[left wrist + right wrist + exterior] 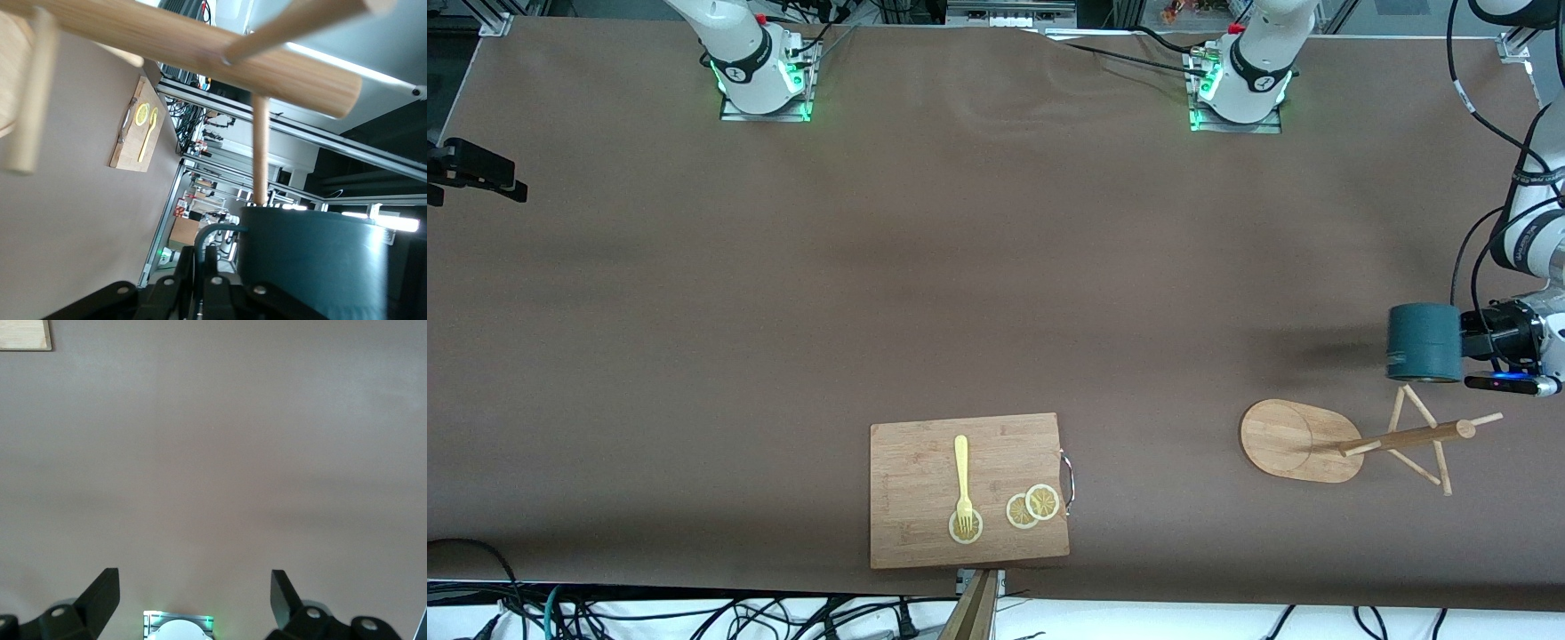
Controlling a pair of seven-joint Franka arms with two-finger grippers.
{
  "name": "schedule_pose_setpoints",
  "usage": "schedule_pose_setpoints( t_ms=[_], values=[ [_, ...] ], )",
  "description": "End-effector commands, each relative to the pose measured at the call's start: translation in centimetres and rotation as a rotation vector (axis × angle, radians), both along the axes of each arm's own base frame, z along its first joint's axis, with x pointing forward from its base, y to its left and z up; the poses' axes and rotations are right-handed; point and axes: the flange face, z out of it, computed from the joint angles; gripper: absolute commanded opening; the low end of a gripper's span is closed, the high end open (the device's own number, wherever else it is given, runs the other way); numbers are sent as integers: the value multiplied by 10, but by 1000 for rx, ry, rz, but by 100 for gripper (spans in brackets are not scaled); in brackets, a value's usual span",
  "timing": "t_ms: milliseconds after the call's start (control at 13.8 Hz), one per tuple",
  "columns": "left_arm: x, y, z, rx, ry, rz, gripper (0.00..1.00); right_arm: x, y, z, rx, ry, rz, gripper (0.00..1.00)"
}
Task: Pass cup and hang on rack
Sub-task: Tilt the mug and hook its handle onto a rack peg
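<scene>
The dark teal cup [1424, 342] hangs in the air over the rack's pegs, near the left arm's end of the table. My left gripper [1472, 343] is shut on its handle; in the left wrist view the fingers [190, 267] pinch the thin handle beside the cup wall [313, 267]. The bamboo rack [1303, 440] stands on its oval base, its post [200, 47] close to the cup. One thin peg [260, 147] ends right at the cup's rim. My right gripper [193, 597] is open and holds nothing, high over bare table by its own base.
A wooden cutting board [907, 533] lies near the front camera's edge, with a yellow fork [961, 476] and lemon slices [1033, 507] on it. My black right gripper hangs in the air at the right arm's end of the table.
</scene>
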Motion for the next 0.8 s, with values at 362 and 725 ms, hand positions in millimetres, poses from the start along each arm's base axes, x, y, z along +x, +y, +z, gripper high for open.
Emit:
schedule_pose_setpoints(
  t_ms=[362,725],
  values=[
    [14,9,19,-32,40,-8,0,-3,-4,3,-5,-4,1,100],
    [20,-14,19,-18,117,-63,0,-3,-6,3,-4,-4,-3,100]
  ],
)
